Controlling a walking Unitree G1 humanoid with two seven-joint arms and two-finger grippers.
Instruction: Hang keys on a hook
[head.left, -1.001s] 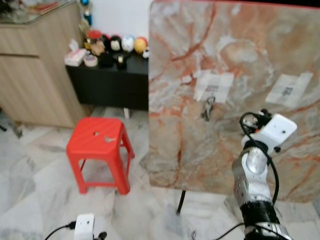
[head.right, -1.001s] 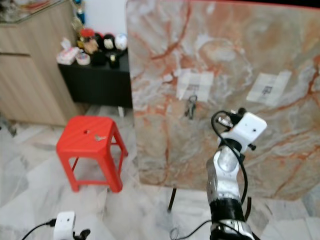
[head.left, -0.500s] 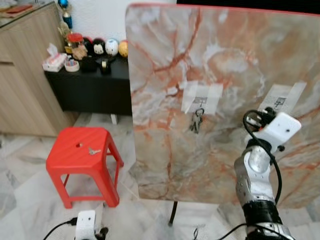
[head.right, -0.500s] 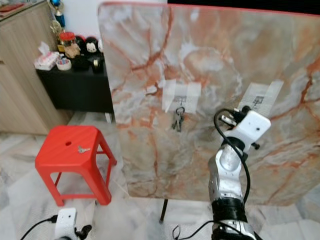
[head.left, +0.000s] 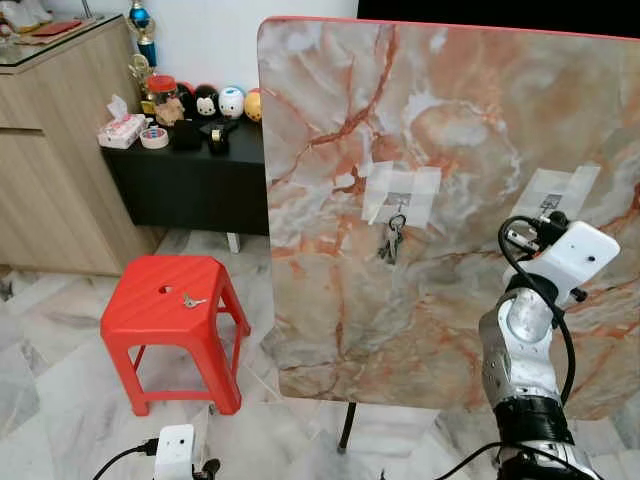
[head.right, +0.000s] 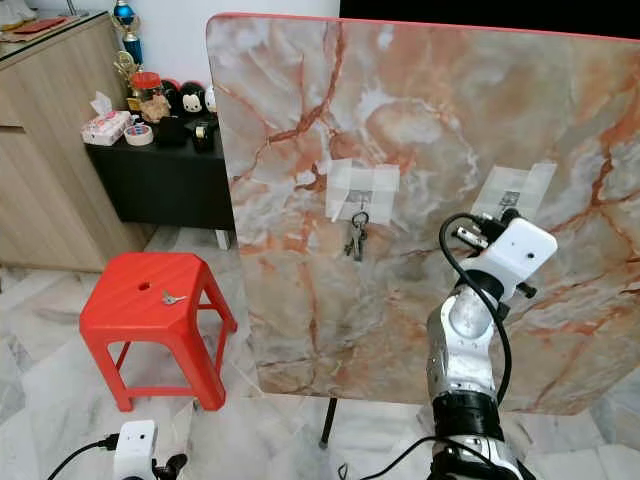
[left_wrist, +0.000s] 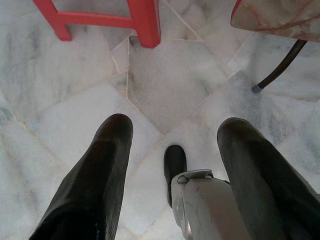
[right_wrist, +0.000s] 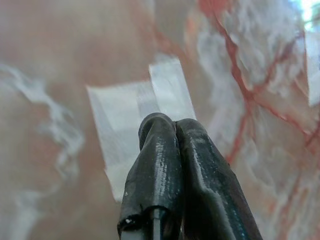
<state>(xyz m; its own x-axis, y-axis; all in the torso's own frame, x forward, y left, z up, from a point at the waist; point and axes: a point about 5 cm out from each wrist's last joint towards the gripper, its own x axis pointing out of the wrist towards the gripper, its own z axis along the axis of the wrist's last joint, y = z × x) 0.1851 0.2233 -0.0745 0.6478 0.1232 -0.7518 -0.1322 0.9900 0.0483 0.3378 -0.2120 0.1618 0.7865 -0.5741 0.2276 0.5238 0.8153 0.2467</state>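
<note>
Hanging on a hook (head.left: 398, 206) near the middle of the frame, the keys (head.left: 390, 240) rest against the marble board (head.left: 450, 120).
The right gripper (right_wrist: 172, 131) is clenched with nothing in it, right by a tape patch (head.left: 555, 195) at the right. The left gripper (left_wrist: 172, 132) is released, low over the floor (left_wrist: 170, 82). One key (head.left: 190, 299) lies on the red stool (head.left: 175, 300) at lower left.

Both eye views face the marble panel (head.left: 450, 200); left wrist looks down at floor (left_wrist: 165, 85); right wrist sits close to the panel.
</note>
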